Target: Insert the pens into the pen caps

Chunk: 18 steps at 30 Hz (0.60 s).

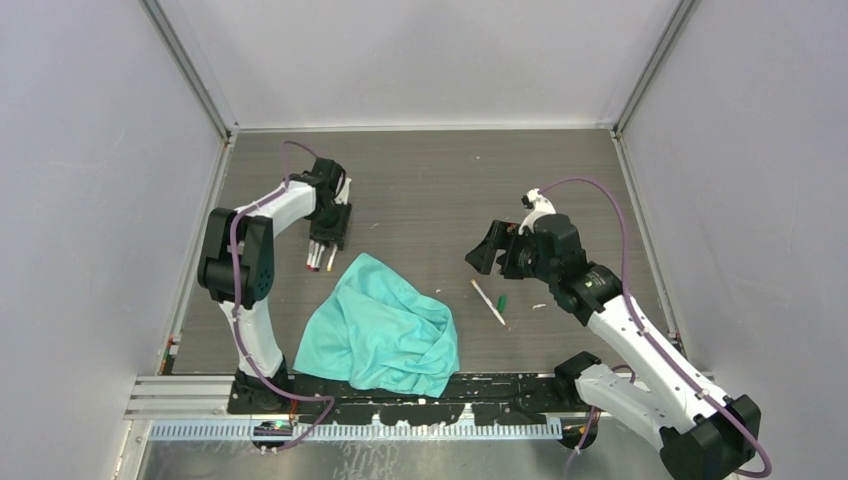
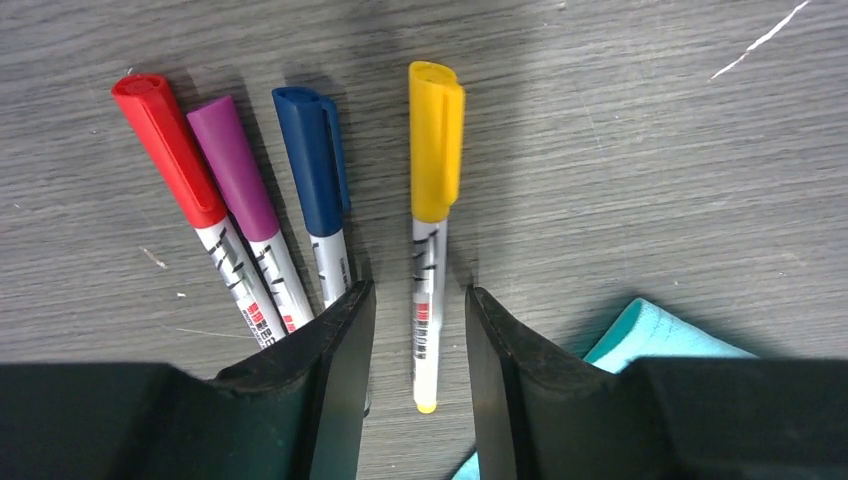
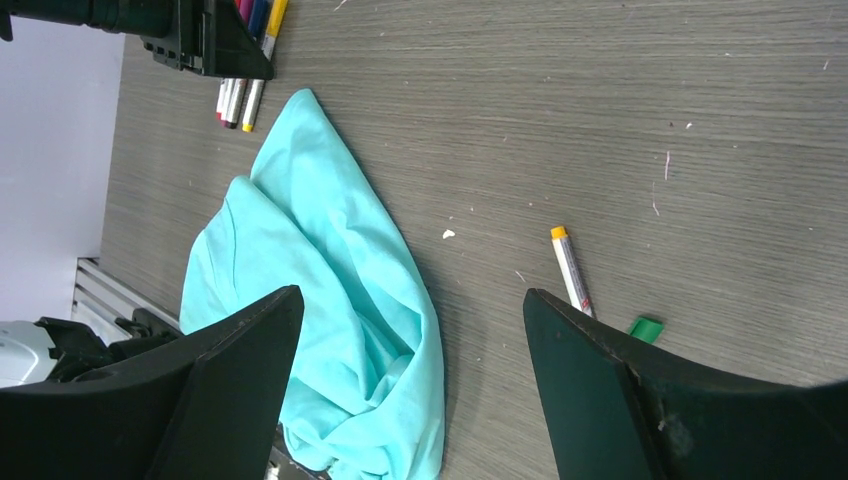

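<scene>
Nearest the bases, the teal cloth [image 1: 385, 325] lies crumpled on the surface [image 1: 450, 190]. Beyond it, the one uncapped pen [image 3: 572, 270] and the green cap [image 3: 646, 328] lie just beside each other. They sit under the edge of the right jaws, which are wide apart and empty, probably poised to pick one up. Farthest, the left jaws stand apart astride the yellow-capped pen [image 2: 430, 250] without pinching it. It lies by the red-capped pen [image 2: 185, 190], purple-capped pen [image 2: 240, 190] and blue-capped pen [image 2: 318, 190], seemingly the finished row.
</scene>
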Each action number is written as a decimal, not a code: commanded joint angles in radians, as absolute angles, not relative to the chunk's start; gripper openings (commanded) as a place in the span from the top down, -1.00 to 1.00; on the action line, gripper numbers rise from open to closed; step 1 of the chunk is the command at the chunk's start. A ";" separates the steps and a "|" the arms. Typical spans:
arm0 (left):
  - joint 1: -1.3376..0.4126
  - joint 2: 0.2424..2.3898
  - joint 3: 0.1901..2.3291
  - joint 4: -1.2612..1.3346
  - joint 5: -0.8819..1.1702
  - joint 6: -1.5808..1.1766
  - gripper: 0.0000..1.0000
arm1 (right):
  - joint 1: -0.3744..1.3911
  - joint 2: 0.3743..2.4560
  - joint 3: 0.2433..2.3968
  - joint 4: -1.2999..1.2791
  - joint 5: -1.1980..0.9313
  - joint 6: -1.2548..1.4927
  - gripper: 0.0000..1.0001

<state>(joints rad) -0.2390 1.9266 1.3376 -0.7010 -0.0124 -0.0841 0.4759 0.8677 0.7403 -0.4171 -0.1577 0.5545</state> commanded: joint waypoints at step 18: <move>-0.236 1.078 1.048 -0.440 0.272 -0.173 -0.73 | 0.480 0.855 0.598 -0.527 -0.144 0.593 -0.23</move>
